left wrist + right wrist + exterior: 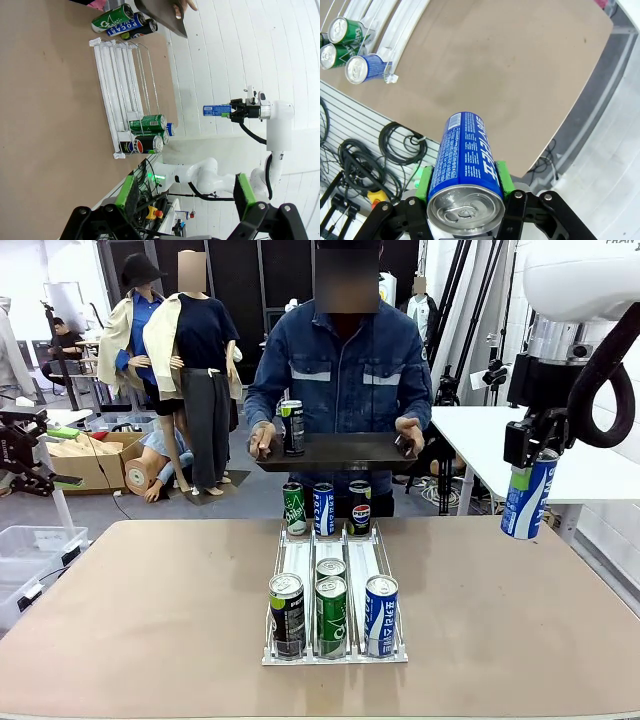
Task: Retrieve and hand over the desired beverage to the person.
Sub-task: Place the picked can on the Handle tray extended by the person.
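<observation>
right claw [465,187] clamps blue can [465,152] (white lettering) | left claw [185,192] wide

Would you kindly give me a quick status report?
Right claw shut on blue can, raised over table's right side. Left claw open, idle. Person holds tray out; path clear.

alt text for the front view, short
The right gripper holds a blue can raised over the table's right side. Across the table, the person holds out a dark tray carrying one can; a rack of cans sits mid-table.
</observation>
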`<state>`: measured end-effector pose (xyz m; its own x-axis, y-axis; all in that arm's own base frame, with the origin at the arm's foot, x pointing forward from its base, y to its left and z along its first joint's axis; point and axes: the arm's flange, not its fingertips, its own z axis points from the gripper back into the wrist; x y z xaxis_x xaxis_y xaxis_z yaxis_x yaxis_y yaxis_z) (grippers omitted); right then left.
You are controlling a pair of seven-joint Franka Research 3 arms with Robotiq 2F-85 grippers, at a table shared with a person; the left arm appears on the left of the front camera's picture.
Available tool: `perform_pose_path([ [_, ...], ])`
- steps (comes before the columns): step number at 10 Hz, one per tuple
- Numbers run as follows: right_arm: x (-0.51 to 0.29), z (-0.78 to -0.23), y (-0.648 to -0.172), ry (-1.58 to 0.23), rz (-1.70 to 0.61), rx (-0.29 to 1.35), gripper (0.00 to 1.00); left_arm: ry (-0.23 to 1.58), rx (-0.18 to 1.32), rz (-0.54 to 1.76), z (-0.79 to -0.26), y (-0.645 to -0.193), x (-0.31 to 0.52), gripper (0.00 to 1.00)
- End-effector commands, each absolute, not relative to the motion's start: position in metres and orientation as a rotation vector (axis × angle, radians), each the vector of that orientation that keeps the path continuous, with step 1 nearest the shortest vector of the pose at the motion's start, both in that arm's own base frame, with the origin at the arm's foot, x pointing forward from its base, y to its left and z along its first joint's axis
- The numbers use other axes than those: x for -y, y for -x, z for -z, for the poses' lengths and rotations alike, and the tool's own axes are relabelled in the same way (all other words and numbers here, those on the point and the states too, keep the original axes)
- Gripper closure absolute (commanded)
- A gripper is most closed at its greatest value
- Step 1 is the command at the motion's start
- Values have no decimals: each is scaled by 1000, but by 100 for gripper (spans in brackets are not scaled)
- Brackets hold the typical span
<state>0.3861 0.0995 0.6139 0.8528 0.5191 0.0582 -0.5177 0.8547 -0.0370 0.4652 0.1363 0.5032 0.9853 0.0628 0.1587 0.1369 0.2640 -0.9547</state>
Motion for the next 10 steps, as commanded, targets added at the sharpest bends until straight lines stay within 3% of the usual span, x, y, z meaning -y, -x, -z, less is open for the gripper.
perform_pose_path([
  [1,-99,-618,-386,21,-541,71,100,1300,187,46,-504,-464,-136,0],
  [10,-99,-618,-386,21,-541,71,100,1300,187,46,-504,-464,-136,0],
])
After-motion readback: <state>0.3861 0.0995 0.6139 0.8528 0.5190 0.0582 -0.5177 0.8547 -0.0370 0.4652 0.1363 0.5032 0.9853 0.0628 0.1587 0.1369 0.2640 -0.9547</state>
